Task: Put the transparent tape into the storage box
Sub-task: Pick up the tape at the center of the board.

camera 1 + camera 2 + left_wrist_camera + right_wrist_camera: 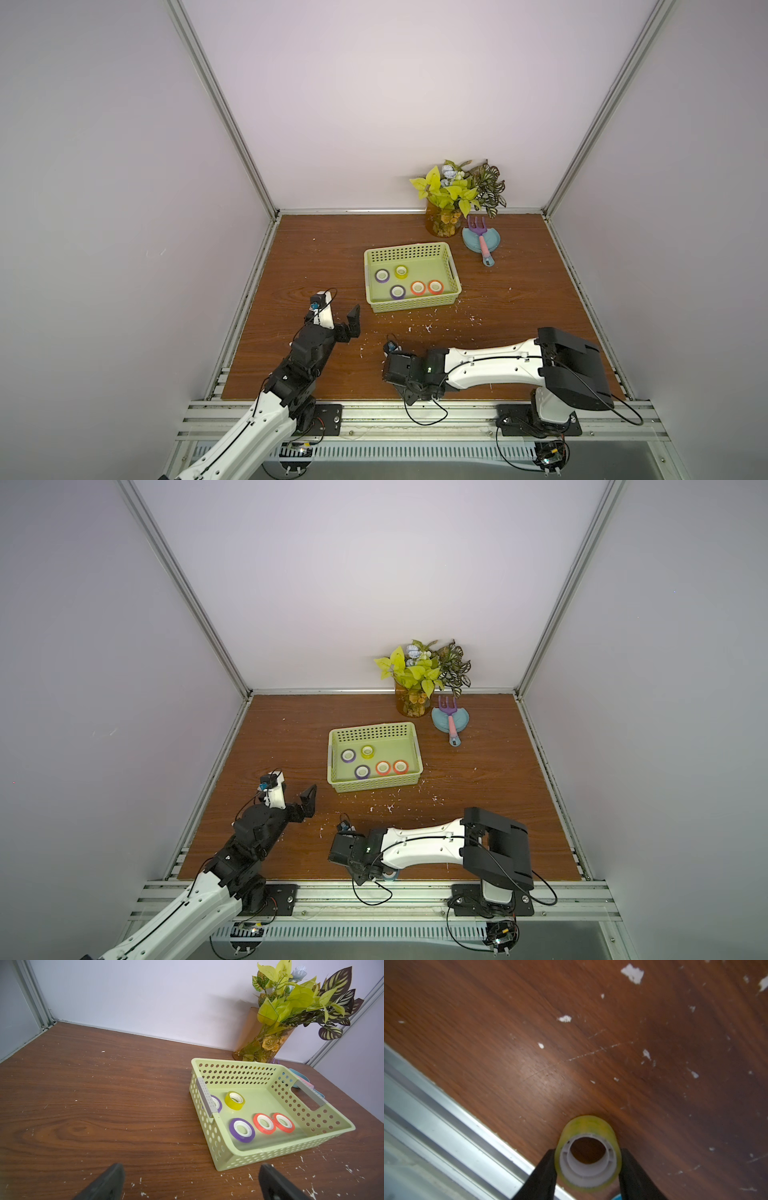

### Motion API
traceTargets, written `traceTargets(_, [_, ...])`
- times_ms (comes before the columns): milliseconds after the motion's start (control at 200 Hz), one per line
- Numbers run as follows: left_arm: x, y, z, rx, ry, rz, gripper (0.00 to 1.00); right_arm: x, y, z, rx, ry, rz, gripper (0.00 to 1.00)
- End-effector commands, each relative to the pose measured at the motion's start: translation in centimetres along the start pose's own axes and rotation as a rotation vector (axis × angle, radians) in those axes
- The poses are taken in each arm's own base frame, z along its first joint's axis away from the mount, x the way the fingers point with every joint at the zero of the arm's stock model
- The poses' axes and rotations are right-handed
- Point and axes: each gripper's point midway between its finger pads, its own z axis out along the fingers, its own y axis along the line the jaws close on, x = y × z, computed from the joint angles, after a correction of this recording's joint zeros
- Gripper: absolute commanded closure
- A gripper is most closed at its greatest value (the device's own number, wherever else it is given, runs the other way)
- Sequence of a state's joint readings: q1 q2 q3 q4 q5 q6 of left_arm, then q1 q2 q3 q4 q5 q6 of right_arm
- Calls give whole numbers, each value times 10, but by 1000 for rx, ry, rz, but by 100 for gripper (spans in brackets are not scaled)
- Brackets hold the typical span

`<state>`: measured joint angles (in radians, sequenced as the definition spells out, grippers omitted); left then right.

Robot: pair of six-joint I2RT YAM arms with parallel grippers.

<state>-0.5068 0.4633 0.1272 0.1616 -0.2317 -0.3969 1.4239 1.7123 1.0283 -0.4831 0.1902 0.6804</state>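
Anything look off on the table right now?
White flecks litter the wooden tabletop, thickest just in front of the storage box. They look like chips or debris rather than part of the setup. Nothing else stands out.

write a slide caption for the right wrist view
Right gripper closed on a yellow tape roll over the wooden table, near the aluminium edge rail.

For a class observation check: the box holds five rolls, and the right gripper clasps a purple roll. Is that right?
No: the roll that the right gripper clasps is yellow, not purple, as the right wrist view shows. The rest stands.
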Motion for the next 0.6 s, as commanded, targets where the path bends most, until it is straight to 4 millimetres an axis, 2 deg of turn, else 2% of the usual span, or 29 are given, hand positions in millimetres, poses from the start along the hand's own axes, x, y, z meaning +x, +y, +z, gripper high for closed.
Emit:
traceTargets(0, [-1, 4, 1, -16, -11, -10, 1, -11, -1, -5, 23, -28, 3, 51])
traceTargets(205, [-1, 5, 1, -16, -12, -11, 1, -14, -4, -7, 33, -29, 14, 54])
traceTargets(355, [-1, 4, 0, -16, -13, -10, 1, -21, -9, -16, 31, -52, 25, 54])
traceTargets(590, [-1, 4, 0, -15, -13, -12, 1, -42, -34, -38, 31, -112, 74, 54])
